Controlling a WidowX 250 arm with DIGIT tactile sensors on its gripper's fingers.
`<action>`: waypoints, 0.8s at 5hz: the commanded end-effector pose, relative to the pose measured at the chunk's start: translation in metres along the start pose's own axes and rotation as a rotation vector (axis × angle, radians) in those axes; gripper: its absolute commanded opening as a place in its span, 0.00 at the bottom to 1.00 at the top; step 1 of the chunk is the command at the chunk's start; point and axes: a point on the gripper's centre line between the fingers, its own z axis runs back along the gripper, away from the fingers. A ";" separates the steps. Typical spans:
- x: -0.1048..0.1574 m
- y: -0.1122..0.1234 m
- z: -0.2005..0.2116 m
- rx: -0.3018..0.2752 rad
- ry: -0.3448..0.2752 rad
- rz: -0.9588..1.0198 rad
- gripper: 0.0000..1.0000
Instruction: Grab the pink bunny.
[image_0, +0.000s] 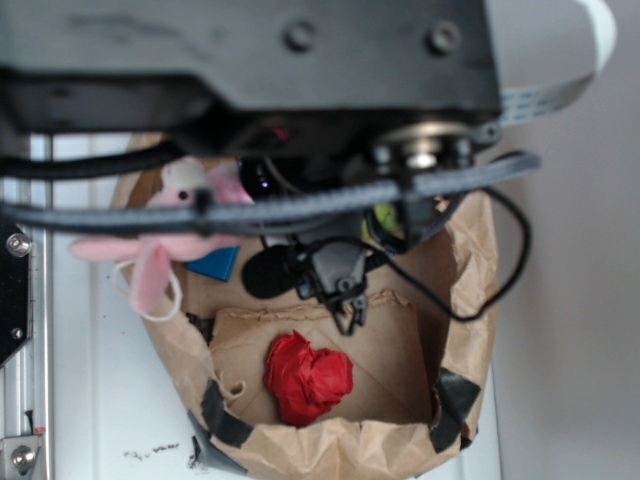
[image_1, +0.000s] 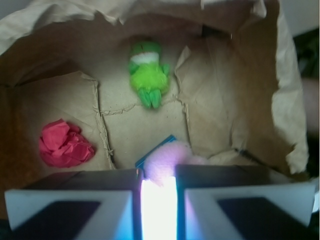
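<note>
The gripper (image_1: 159, 200) has its two pale fingers (image_1: 75, 207) drawn close, with a narrow gap filled by washed-out pink plush, so it reads as clamped on the pink bunny (image_0: 165, 235). In the exterior view the bunny hangs high at the left rim of the brown paper bag (image_0: 465, 290), ears dangling outside over the edge with its white ring loop (image_0: 150, 295); that suggests the toy is lifted off the bag floor, not resting there. A blue card (image_0: 213, 263) shows just beneath it. On the bag floor, the red crumpled paper lump (image_1: 64, 143) lies toward one side wall and the yellow-green plush frog (image_1: 148, 72) near the far wall, both well apart from the grasp. I judge the grab essentially made.
</note>
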 end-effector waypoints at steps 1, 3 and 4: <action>0.006 0.004 0.019 -0.130 -0.104 0.064 0.00; -0.003 0.009 0.021 -0.164 -0.117 0.032 0.00; -0.005 0.009 0.015 -0.109 -0.179 0.012 0.00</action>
